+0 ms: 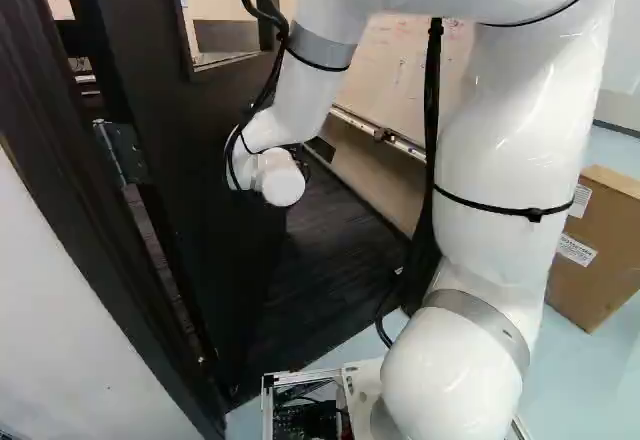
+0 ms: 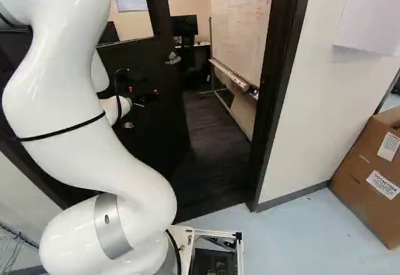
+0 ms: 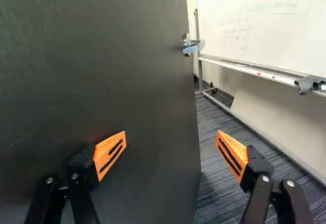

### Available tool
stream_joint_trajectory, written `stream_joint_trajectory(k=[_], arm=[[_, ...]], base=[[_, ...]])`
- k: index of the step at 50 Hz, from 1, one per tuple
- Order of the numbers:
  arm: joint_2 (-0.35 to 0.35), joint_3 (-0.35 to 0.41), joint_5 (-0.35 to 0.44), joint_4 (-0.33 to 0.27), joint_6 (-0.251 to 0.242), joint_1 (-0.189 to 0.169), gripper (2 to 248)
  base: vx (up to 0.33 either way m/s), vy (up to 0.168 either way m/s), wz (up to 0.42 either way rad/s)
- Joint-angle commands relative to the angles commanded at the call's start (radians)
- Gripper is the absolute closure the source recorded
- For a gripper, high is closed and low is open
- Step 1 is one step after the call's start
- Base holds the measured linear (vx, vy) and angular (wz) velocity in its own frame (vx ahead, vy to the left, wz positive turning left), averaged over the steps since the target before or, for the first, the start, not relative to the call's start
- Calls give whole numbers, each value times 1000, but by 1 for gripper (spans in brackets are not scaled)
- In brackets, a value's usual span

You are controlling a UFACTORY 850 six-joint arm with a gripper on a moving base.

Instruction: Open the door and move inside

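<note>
Dark carpet (image 2: 212, 144) lies beyond the doorway, with a whiteboard (image 3: 265, 25) standing along the right side of the room past it. Door (image 1: 215, 110) ajar, swung inward on its left-hand hinge (image 1: 122, 150); lever handle (image 3: 192, 46) near the free edge, ahead of the tool (image 3: 171, 138) and not held. Tool open, nothing gripped: one finger over the door face, the other out past the free edge. Contact with the panel: cannot tell from here.

Step in hand, as I judge it: widen the gap by pushing, then drive through. The lever should need no turning now. Best to press on the face near the free edge, where leverage is good — slow, steady, letting base (image 2: 184, 244) and arm (image 2: 69, 94) advance together as the panel swings. Risk: the outer finger hooking the edge, or the tool slipping off it. Base wants centring between panel and right door frame (image 2: 278, 94) — elbow clear of both — before crossing.
</note>
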Motion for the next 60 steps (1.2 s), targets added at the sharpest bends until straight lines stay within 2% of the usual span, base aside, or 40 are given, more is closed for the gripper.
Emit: stream_joint_trajectory(k=[24,60], arm=[[-27,-31,0,-42,0,18,3],[-100,-117,21,-122,0,7,3]], base=[[0,0,0],[0,0,0]])
